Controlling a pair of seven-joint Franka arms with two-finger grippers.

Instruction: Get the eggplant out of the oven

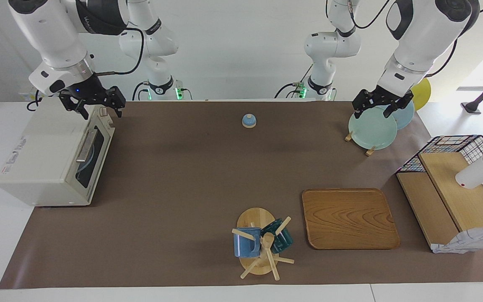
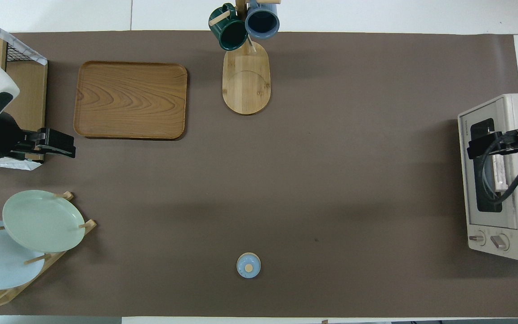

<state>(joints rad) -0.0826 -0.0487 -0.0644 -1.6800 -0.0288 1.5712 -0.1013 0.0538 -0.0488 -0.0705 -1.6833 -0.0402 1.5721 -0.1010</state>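
At the right arm's end of the bench (image 1: 191,176), oven (image 1: 53,155) with door shut; eggplant not visible, only a dim shape behind the dark glass. Above the oven's top edge near the door handle, right gripper (image 1: 92,100) hovering, jaws wide and empty. Beside the plates (image 1: 372,128) in their rack at the left arm's end, left gripper (image 1: 377,105), jaws wide, holding nothing. Farther out: tray (image 1: 349,218), mug stand (image 1: 260,245). Near the robots, bell (image 1: 248,121).
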